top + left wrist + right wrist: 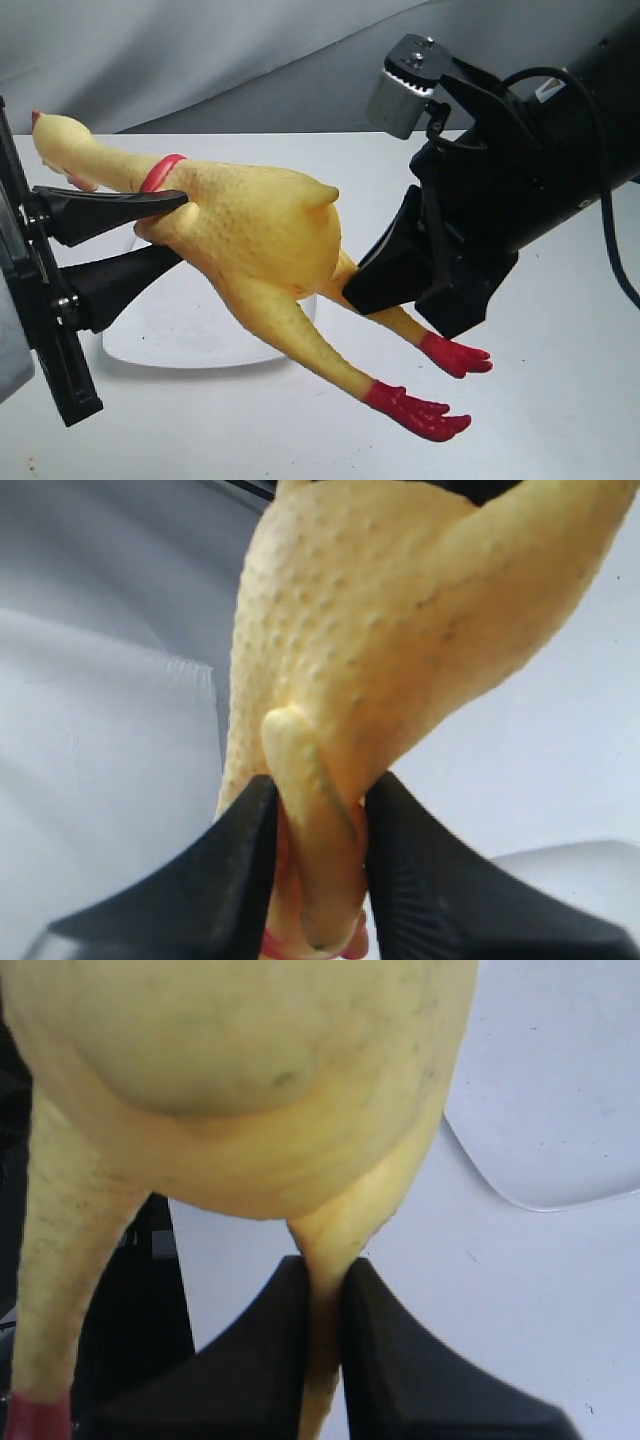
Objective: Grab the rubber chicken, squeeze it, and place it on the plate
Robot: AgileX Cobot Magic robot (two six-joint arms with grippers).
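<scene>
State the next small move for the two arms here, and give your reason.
Probably open the left gripper a little and close it again to squeeze the rubber chicken, while the right keeps its grip. The left gripper clamps it near the collar and the right gripper grips one leg, holding it in the air over the plate, so another squeeze with the arms staying up looks right.

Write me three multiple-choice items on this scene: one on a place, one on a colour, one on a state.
1. The plate lies: A) on the table under the rubber chicken; B) in a gripper; C) atop the chicken.
2. The chicken's feet are: A) yellow; B) red; C) black.
3. The right gripper is: A) open; B) shut on one leg; C) shut on the plate.
Key: 1A, it shows below the lifted body; 2B, both feet are red; 3B, its fingers pinch a leg.
</scene>
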